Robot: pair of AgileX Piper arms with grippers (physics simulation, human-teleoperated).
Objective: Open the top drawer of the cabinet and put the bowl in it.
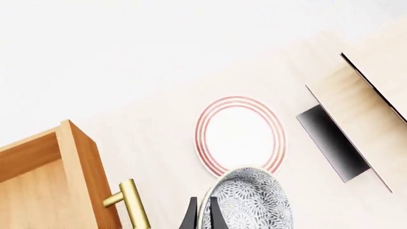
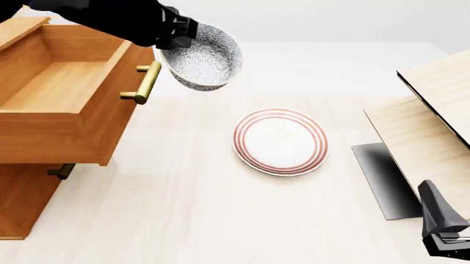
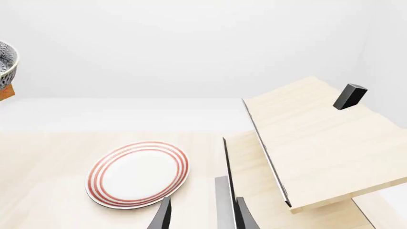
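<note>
Front view: the top drawer (image 2: pixel 63 104) of the cabinet (image 2: pixel 26 201) stands pulled well out at the left, its deep wooden box showing bare boards inside and its brass handle (image 2: pixel 143 82) facing right. The left gripper (image 2: pixel 180 33) holds the bowl (image 2: pixel 202 55) by its rim in the air, just right of that handle and outside the drawer; the bowl is tilted so its speckled inside faces partly toward the camera. Below and to the right, a white plate with red rings (image 2: pixel 280 141) lies flat on the pale counter (image 2: pixel 184 209). A pale wood structure (image 2: pixel 433 115) with a dark panel fills the right edge, and the right gripper (image 2: pixel 444 234) sits low in the right corner, well apart from everything; from here I cannot tell how its fingers stand

Left wrist view: two dark fingers (image 1: pixel 189 217) pinch the bowl's (image 1: pixel 254 200) rim, one on each side of the wall. The plate (image 1: pixel 240 134) lies on the counter beyond the bowl, the drawer's (image 1: pixel 45 186) front wall and handle (image 1: pixel 130 202) are beside it, and the pale structure (image 1: pixel 362 100) is across the counter

Right wrist view: the right fingers (image 3: pixel 164 214) stand apart with nothing between them, above the counter near the plate (image 3: pixel 138 172). The pale structure (image 3: pixel 318 143) rises just beside them, and a sliver of the bowl (image 3: pixel 6 64) shows at the far edge
</note>
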